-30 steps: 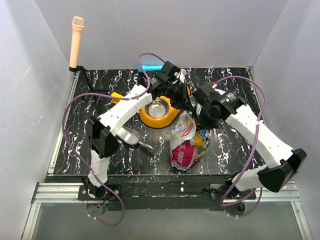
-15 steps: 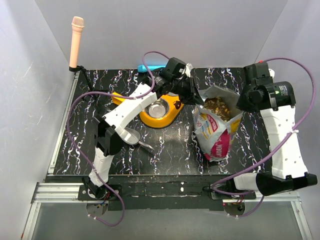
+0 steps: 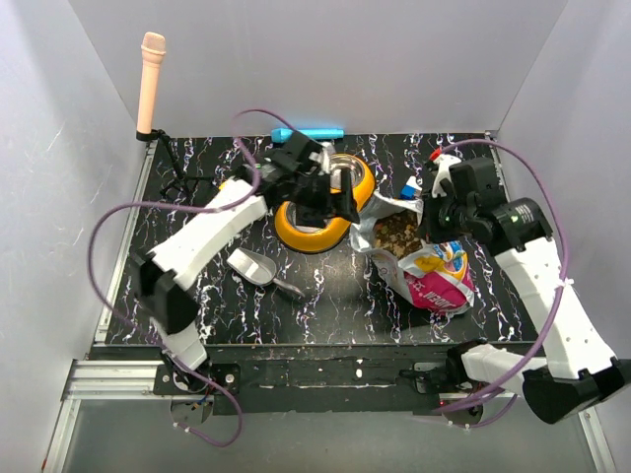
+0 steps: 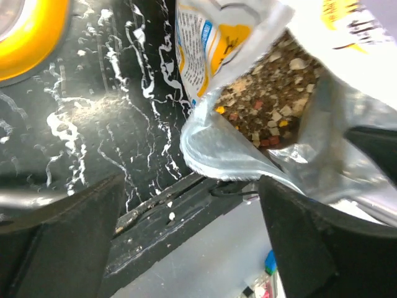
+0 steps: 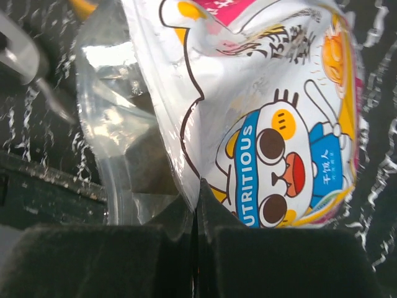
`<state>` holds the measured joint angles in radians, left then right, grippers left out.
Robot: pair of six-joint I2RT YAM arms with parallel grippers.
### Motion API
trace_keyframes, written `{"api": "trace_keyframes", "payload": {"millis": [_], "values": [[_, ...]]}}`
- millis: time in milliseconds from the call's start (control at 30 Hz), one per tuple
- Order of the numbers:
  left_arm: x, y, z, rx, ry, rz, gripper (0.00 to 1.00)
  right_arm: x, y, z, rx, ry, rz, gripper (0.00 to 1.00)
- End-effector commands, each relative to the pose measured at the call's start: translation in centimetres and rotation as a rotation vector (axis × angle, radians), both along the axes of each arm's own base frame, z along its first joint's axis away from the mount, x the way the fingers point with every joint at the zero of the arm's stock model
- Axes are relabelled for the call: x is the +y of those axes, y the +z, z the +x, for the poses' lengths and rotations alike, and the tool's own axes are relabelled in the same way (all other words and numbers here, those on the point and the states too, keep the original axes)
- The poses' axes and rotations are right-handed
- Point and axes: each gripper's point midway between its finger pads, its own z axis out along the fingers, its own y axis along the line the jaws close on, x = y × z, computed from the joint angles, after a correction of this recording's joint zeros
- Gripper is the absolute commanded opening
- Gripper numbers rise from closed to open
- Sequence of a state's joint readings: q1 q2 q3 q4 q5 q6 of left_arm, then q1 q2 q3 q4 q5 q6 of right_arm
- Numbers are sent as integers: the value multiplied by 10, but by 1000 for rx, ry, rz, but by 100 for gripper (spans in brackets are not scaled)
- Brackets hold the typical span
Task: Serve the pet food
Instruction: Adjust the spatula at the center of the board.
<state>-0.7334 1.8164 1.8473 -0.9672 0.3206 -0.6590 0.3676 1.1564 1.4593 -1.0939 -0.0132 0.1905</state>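
Observation:
The pet food (image 3: 397,235) shows as brown kibble inside the open mouth of a white-blue-pink foil bag (image 3: 439,284), which lies tilted on the black marbled table, mouth toward the yellow bowl (image 3: 308,236). My right gripper (image 3: 432,211) is shut on the bag's upper rim; in the right wrist view its jaws (image 5: 198,189) pinch the foil next to the cartoon print (image 5: 279,149). My left gripper (image 3: 345,209) hangs open just left of the bag mouth, nothing between its fingers. The left wrist view has the kibble (image 4: 267,102) ahead of that open gripper (image 4: 192,248).
A grey metal scoop (image 3: 258,268) lies on the table in front of the bowl. The bowl's steel insert (image 3: 340,169) sits behind the left gripper. A blue item (image 3: 308,133) lies at the back edge; a pink stick on a stand (image 3: 151,84) rises back left.
The left gripper has let go of the bag's rim, opened and drawn back toward the bowl. The right arm tipped the bag so that it lies more tilted.

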Motion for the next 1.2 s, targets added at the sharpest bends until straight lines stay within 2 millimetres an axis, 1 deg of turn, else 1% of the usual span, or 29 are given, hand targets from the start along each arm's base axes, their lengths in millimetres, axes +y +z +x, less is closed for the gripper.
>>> {"api": "trace_keyframes", "payload": {"millis": [0,33,67,133,167,233,300,333,400,433,500,533,600,633,667,700,733,800,867,900,967,1067,1167], "values": [[69,85,-19,-191,188,-56,98,44,25,-23,-124,233,186,1],[79,83,-26,-166,236,-48,98,46,22,-28,-112,246,194,1],[91,88,-34,-146,299,-59,98,48,20,-32,-103,263,204,1],[118,84,-48,-96,456,-58,98,51,17,-40,-90,287,220,1],[132,77,-55,-61,550,-61,98,52,15,-43,-82,294,225,1],[152,64,-70,-12,676,-89,98,53,13,-46,-66,305,232,1],[171,50,-77,32,826,-142,98,54,14,-49,-55,314,239,1],[173,45,-79,66,895,-206,98,55,15,-49,-49,315,243,1],[172,38,-75,57,924,-286,98,58,18,-51,-44,321,257,1],[170,25,-76,81,929,-274,98,59,19,-51,-42,324,266,1],[175,-7,-80,138,954,-139,98,61,25,-52,-51,326,279,1],[174,-21,-79,156,942,-73,98,61,26,-52,-48,326,282,1],[169,-43,-78,192,933,-10,98,61,30,-52,-57,324,286,1],[163,-53,-77,217,927,-17,98,61,32,-52,-62,324,288,1],[159,-70,-80,266,931,-16,98,61,32,-53,-65,326,287,1],[153,-78,-77,265,926,-61,98,61,34,-53,-73,325,287,1],[147,-81,-71,255,926,-119,98,61,35,-53,-77,328,287,1],[151,-97,-66,255,1004,-186,97,60,39,-54,-87,324,290,1],[167,-122,-69,264,1110,-198,95,61,44,-55,-96,327,302,1],[170,-126,-64,236,1128,-228,93,63,45,-57,-95,332,311,1],[182,-141,-62,212,1203,-240,92,64,50,-58,-99,342,317,1],[180,-149,-51,177,1220,-318,90,64,52,-59,-110,345,317,1],[178,-170,-55,214,1227,-307,89,66,52,-59,-109,351,316,1]]}}
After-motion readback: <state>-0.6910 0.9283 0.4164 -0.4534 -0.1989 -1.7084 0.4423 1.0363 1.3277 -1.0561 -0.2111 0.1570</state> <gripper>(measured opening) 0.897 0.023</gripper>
